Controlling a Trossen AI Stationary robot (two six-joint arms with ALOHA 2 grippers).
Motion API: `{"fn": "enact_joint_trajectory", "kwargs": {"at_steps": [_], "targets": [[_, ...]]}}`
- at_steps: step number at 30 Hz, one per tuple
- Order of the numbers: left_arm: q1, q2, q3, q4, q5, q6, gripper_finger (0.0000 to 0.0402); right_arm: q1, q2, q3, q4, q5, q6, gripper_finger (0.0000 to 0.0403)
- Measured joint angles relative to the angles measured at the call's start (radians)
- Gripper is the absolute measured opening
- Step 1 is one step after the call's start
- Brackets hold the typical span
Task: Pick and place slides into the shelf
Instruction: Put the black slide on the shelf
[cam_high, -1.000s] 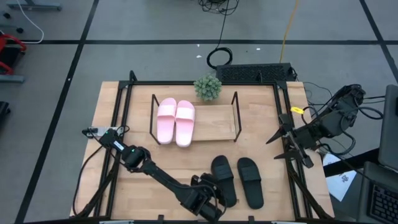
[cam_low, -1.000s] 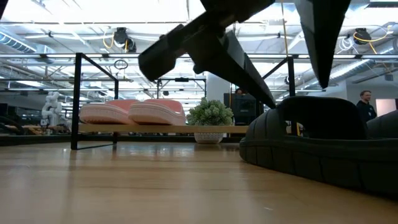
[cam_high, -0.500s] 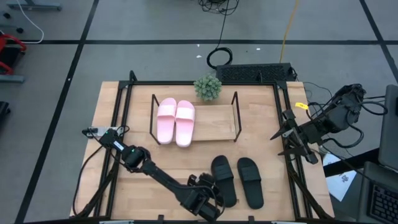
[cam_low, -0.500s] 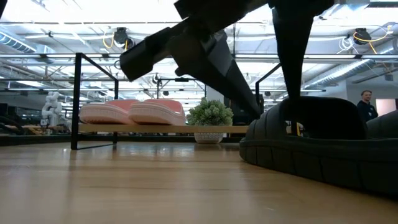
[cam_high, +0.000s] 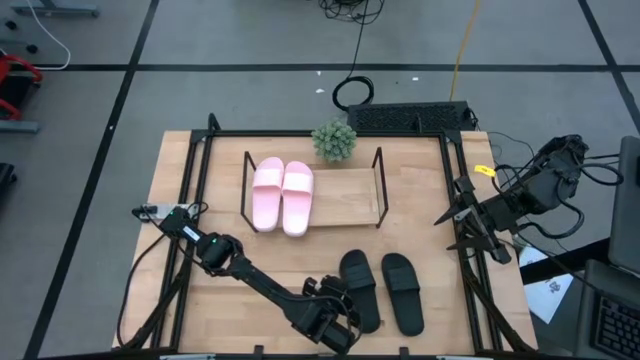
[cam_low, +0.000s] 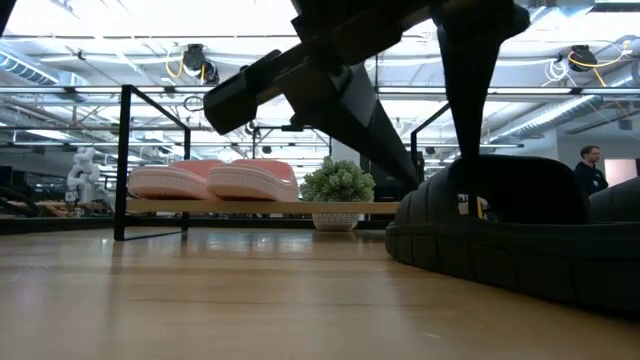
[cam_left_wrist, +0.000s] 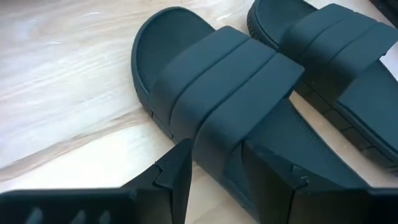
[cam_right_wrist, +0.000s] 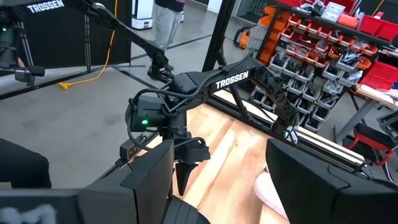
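Two black slides lie sole-down on the table near its front edge, the left one and the right one. My left gripper reaches in from the near left and is still part open at the left black slide. The pink pair rests sole-down on the left part of the shelf's board. Raised beside the table's right edge, my right gripper stands open with nothing between its fingers. My left gripper is around the strap's left root, at the slide's left side. One finger is outside the slide's wall. The other is inside, over the footbed at the strap's heel-side edge. The fingers slant down from the near left. The slide's sole rests on the table.
A small potted plant stands behind the shelf. The shelf's black rod frames rise at both ends. The board's right part is bare wood. A black frame runs along the table's edges.
My left gripper has closed partway around the left black slide: the gap between its fingers has narrowed, in the first half second. The slide has stayed on the table.
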Motion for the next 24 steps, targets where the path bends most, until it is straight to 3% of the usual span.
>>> {"fn": "enact_joint_trajectory", "kwargs": {"at_steps": [24], "targets": [[0.048, 0.021, -0.051, 0.056, -0.010, -0.004, 0.0140, 0.000, 0.000, 0.000, 0.000, 0.008, -0.006, 0.0247]]}}
